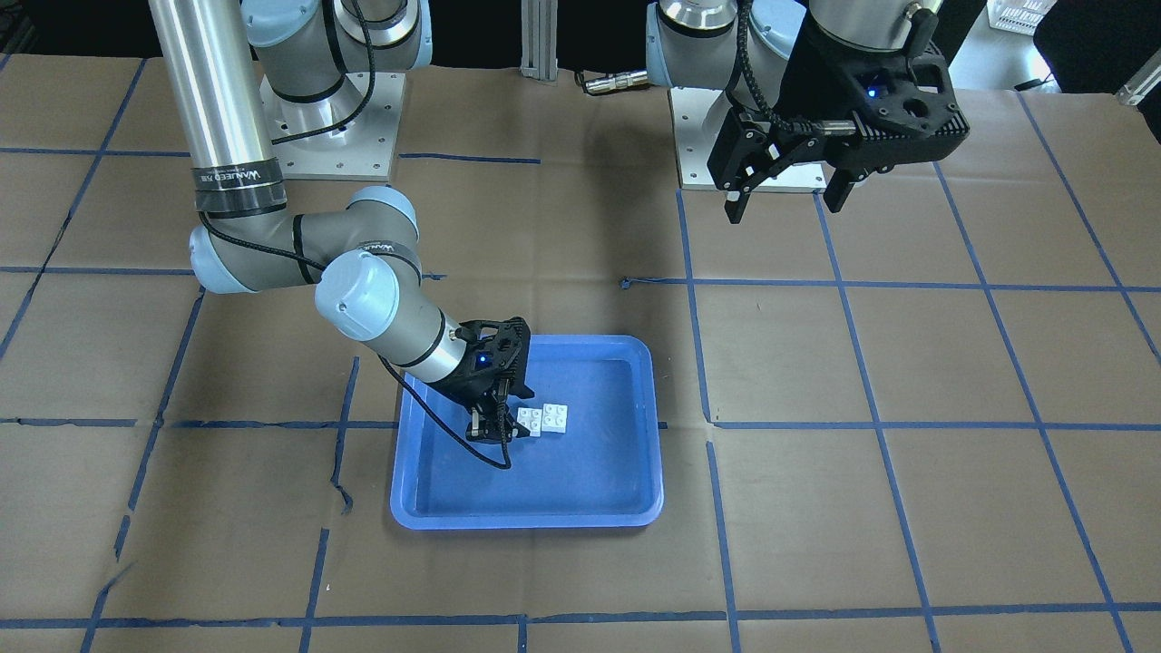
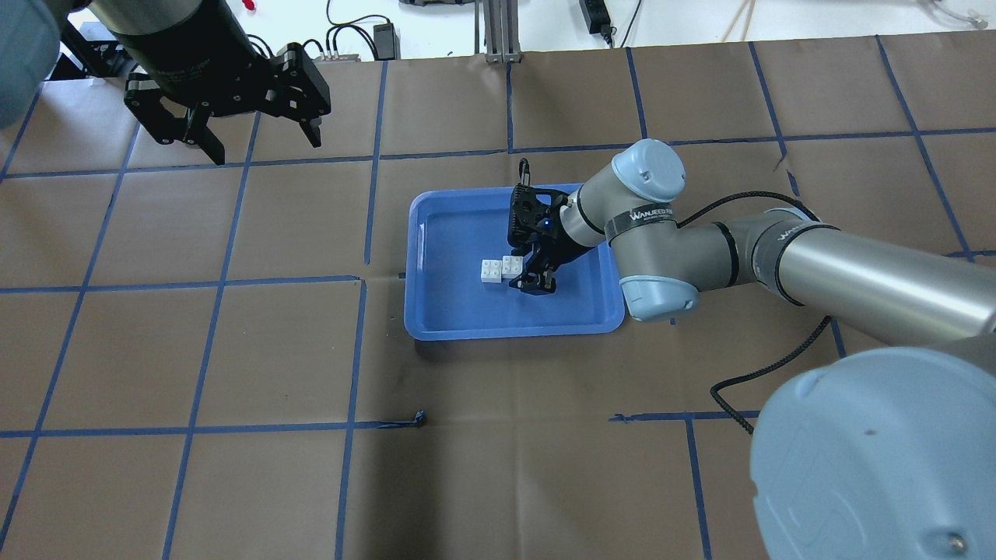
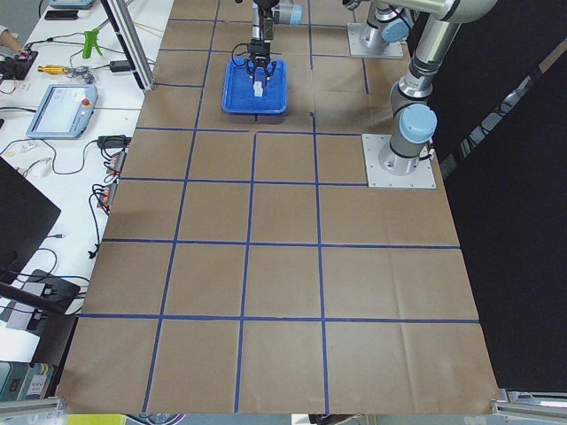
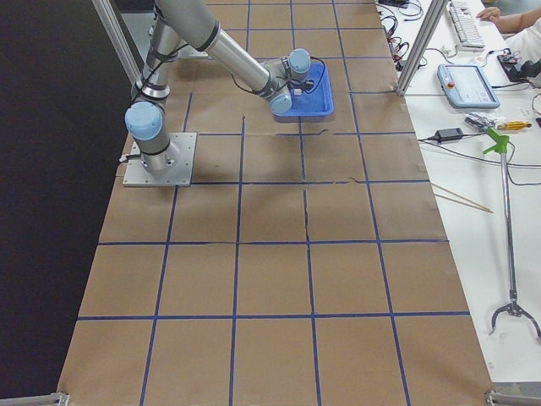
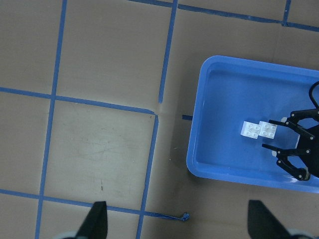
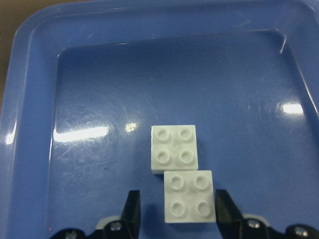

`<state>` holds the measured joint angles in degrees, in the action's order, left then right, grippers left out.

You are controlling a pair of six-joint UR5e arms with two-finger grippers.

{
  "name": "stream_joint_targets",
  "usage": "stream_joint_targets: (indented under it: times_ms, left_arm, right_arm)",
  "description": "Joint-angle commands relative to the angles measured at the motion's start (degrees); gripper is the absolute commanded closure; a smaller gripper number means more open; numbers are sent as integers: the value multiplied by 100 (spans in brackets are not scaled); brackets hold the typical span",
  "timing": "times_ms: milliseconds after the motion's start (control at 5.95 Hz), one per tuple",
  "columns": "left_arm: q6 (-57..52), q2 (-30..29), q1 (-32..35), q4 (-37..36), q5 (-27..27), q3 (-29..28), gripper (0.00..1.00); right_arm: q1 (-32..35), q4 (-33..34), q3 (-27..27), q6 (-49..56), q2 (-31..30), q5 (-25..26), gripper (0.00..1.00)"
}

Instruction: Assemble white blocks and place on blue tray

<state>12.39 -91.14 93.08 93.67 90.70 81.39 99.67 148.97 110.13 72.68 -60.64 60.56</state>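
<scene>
Two white blocks (image 6: pixel 174 147) (image 6: pixel 190 196) lie on the floor of the blue tray (image 6: pixel 30 74), studs up, touching side to side, slightly offset. They also show in the front view (image 1: pixel 555 417) and the overhead view (image 2: pixel 491 270). My right gripper (image 6: pixel 174 214) is low inside the tray (image 2: pixel 513 333), open, its fingers either side of the nearer block with a gap on one side. My left gripper (image 2: pixel 257 144) is open and empty, held high over the table's far left, well away from the tray (image 1: pixel 526 521).
The table is covered in brown paper with a grid of blue tape. The two arm base plates (image 1: pixel 336 127) (image 1: pixel 753 145) are at the robot's edge. A side bench with a teach pendant (image 3: pixel 62 111) and cables runs along the operators' side.
</scene>
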Motion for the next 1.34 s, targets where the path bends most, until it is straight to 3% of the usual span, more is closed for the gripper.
stream_joint_targets:
  times_ms: [0,840,1008,1176]
  left_arm:
    - [0,0,0,-6,0,0,1]
    - [0,0,0,-6,0,0,1]
    - [0,0,0,-6,0,0,1]
    - [0,0,0,-6,0,0,1]
  right_arm:
    - [0,0,0,0,0,0,40]
    - [0,-79,9,-44,-53,52,37]
    - [-9,-53,-43,-35,-79,61,5]
    - [-9,-174,-235,-44,-245,166,0]
